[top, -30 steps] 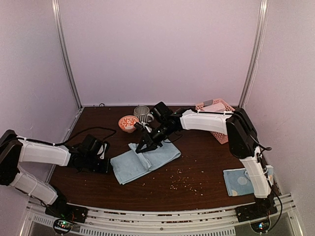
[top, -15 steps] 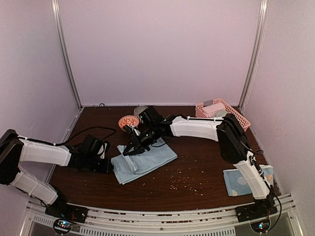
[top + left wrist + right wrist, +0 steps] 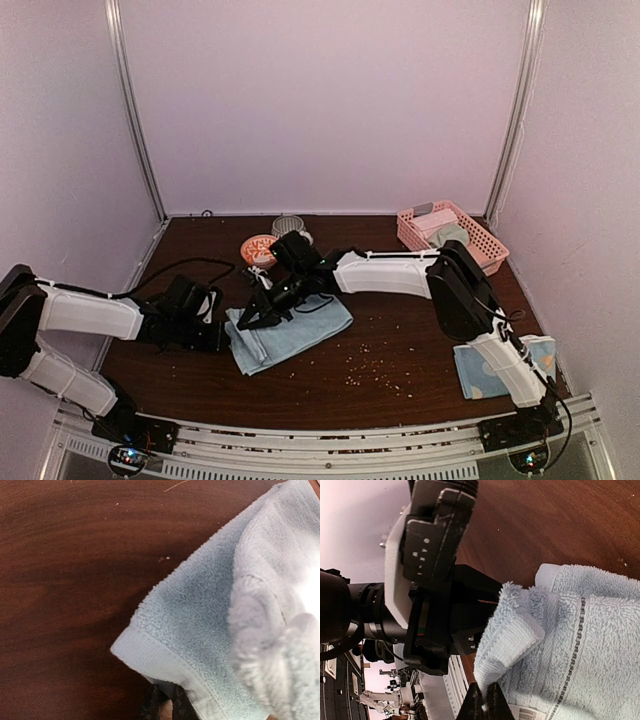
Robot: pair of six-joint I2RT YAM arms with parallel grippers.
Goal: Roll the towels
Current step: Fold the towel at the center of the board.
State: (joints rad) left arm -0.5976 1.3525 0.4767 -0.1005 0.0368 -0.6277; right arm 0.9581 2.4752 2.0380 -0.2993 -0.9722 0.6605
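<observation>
While the right hand (image 3: 482, 700) pinches a raised fold of the plain light blue terry towel (image 3: 292, 328), its two dark fingers clenched tight on the cloth, the towel lies on the dark brown wooden worktop (image 3: 400, 340), just on the near side of the orange-and-white patterned bowl (image 3: 260, 248). In the top view the towel's long axis runs on a slant. One end points to the bowl's near left, and the other points to its right. The left end is lifted and doubled over on itself.

The left hand (image 3: 164, 701) sits at that left end, farther to the bowl's near left. Its own camera shows the hemmed corner of the towel draped over its fingertips. They stand close together, but I cannot tell whether they grip the hem.

The right wrist view shows a grey stitched stripe (image 3: 572, 650) across the pile, a barcode label (image 3: 527, 713) and the left hand's black body just behind the fold.

Only the top view shows a second light blue towel with pale dots (image 3: 482, 370). It lies well apart from the bowl, to its near right.
</observation>
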